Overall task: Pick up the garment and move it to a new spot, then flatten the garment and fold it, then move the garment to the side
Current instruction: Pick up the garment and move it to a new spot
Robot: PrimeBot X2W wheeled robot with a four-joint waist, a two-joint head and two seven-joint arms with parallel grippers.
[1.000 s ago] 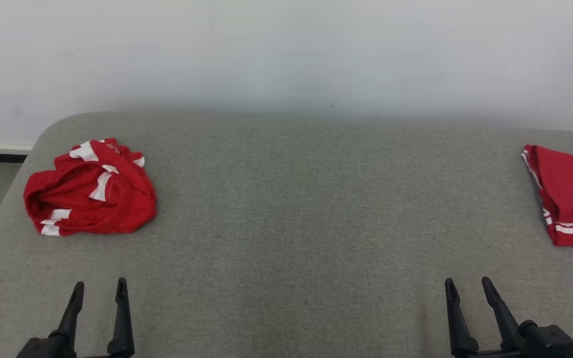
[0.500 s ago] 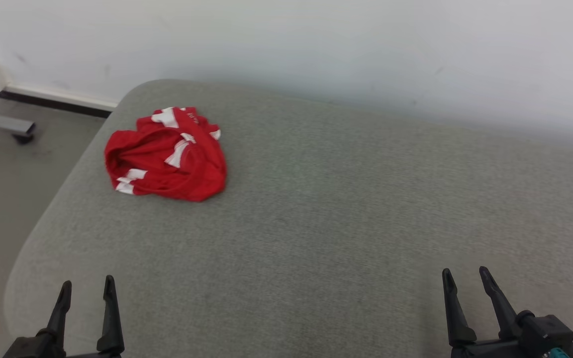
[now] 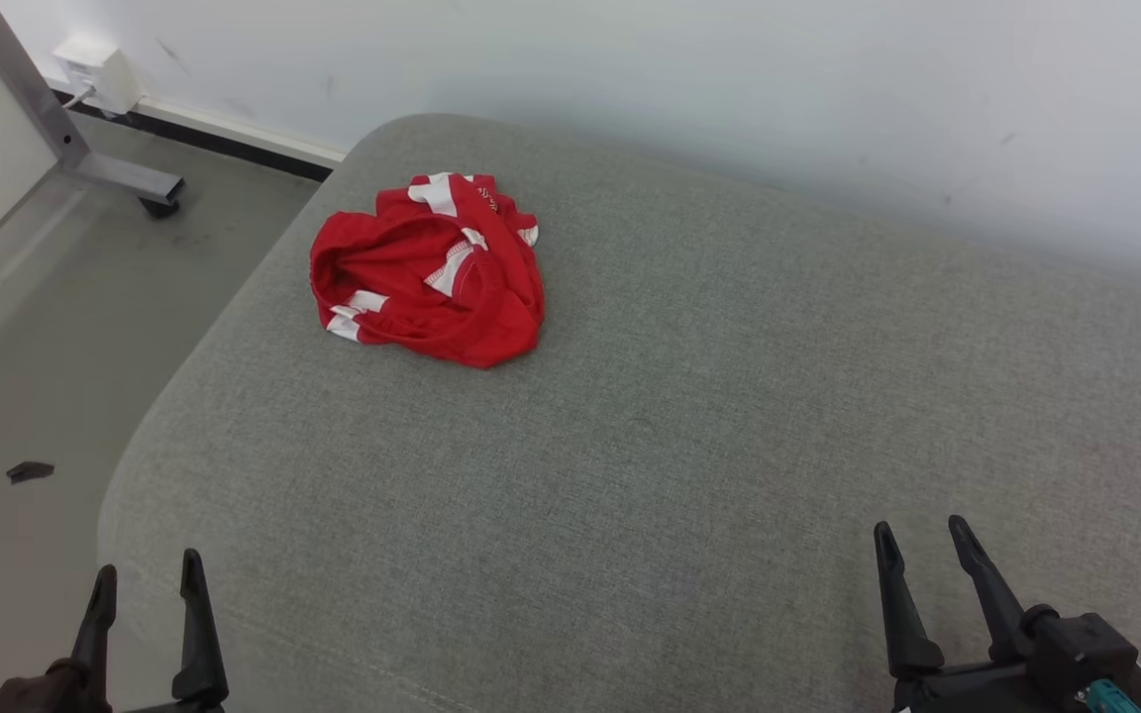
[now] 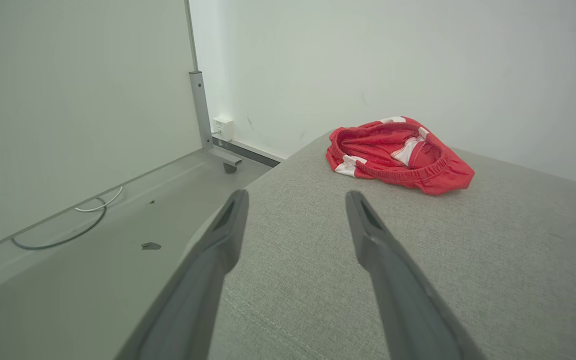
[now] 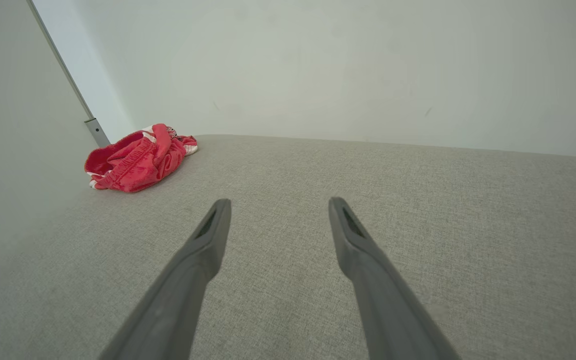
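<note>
The garment [image 3: 429, 267] is a crumpled red piece with white stripes, lying in a heap near the far left corner of the grey cushioned surface [image 3: 689, 416]. It also appears in the left wrist view, garment [image 4: 398, 155], ahead and to the right of the fingers, and in the right wrist view, garment [image 5: 135, 157], far off to the left. My left gripper [image 3: 145, 579] hangs open at the near left corner, over the surface's edge. My right gripper [image 3: 917, 540] is open above the near right part. Both grippers hold nothing.
Left of the cushioned surface is bare floor [image 3: 46, 337] with a small dark scrap [image 3: 30, 472], a metal frame leg on a caster [image 3: 125, 178] and a wall socket box [image 3: 95, 69]. A white wall [image 3: 729, 89] runs directly behind the surface. A cable [image 4: 68, 225] lies on the floor.
The head camera has turned left, so the whole picture shifted; the folded red garment at the right has left the view. The crumpled garment has not moved and both grippers stay open.
</note>
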